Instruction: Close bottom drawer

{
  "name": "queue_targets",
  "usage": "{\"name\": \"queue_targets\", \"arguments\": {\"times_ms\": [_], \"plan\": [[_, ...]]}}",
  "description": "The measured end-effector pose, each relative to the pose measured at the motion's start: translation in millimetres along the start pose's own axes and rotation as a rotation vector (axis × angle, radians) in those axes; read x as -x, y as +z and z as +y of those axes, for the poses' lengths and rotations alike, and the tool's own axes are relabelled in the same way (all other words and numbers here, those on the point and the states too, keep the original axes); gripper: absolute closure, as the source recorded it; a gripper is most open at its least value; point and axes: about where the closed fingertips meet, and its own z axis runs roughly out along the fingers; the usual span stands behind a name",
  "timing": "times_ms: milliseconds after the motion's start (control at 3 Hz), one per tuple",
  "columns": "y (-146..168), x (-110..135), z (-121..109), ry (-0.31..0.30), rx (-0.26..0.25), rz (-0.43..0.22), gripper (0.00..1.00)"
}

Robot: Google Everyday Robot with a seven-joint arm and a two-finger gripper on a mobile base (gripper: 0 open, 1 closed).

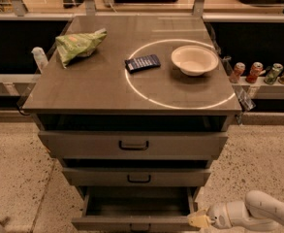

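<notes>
The bottom drawer of the grey metal cabinet is pulled out, its dark inside showing and its narrow front panel at the lower edge of the view. My gripper comes in from the lower right on a white arm. Its yellowish tip sits at the right end of the drawer's front panel, close to it or touching it. The middle drawer and top drawer are pushed in.
On the cabinet top lie a green chip bag, a dark blue packet and a white bowl. Several cans stand on a shelf at the right. A white bottle stands at the left. Speckled floor surrounds the cabinet.
</notes>
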Motion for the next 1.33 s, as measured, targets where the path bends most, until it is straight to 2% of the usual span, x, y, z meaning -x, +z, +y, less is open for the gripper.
{"name": "queue_targets", "arguments": {"times_ms": [333, 667, 1333], "plan": [[28.9, -25.0, -19.5, 0.071, 0.130, 0.036, 1.00], [32.4, -26.7, -21.2, 0.077, 0.130, 0.038, 1.00], [62.4, -50.0, -55.6, 0.125, 0.158, 0.065, 1.00]]}}
